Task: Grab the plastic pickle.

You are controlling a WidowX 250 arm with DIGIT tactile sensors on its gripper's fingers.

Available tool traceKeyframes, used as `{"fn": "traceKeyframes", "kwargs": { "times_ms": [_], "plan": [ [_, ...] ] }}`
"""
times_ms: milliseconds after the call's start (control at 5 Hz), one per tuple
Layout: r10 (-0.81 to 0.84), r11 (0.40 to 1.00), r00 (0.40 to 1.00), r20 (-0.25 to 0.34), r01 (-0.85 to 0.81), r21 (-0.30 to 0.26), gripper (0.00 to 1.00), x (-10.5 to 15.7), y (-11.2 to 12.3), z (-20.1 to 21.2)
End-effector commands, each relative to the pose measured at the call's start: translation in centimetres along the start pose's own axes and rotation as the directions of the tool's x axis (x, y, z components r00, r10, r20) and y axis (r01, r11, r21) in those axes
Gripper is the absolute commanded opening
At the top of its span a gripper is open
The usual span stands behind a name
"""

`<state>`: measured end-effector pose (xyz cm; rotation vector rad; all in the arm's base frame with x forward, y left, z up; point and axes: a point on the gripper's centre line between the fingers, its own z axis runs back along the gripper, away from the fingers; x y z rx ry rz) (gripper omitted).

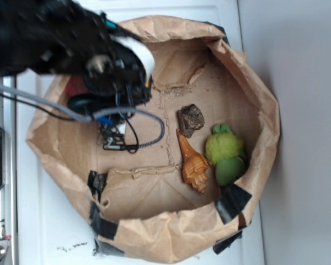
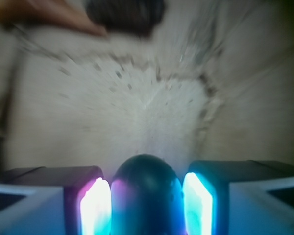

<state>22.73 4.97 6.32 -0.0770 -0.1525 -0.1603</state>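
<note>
In the wrist view the plastic pickle [image 2: 146, 178], a smooth dark green capsule with a rounded end, sits between my two lit pads [image 2: 94, 205]. My gripper [image 2: 146, 196] is shut on it, with the pads close against both its sides. The bag floor beyond is blurred. In the exterior view my gripper [image 1: 115, 135] points down at the left side of the brown paper bag's floor. The black arm and its cables partly hide the pickle there.
The brown paper bag's crumpled rim [image 1: 265, 110] rings the work area. A brown rock [image 1: 190, 118], an orange seashell [image 1: 193, 163], a fuzzy lime-green ball toy [image 1: 223, 144] and a light green rounded piece [image 1: 230, 170] lie at the right. The rock [image 2: 125, 17] also shows at the top of the wrist view.
</note>
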Motion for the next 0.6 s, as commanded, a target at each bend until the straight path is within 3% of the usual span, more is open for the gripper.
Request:
{"fn": "traceKeyframes", "kwargs": {
  "times_ms": [0,400],
  "plan": [
    [0.027,0.999,0.996,0.089,-0.025,-0.023,0.0,1.0,1.0,6.4],
    [0.083,0.995,0.987,0.135,-0.09,0.049,0.0,-0.2,0.2,7.7]
  ]
}}
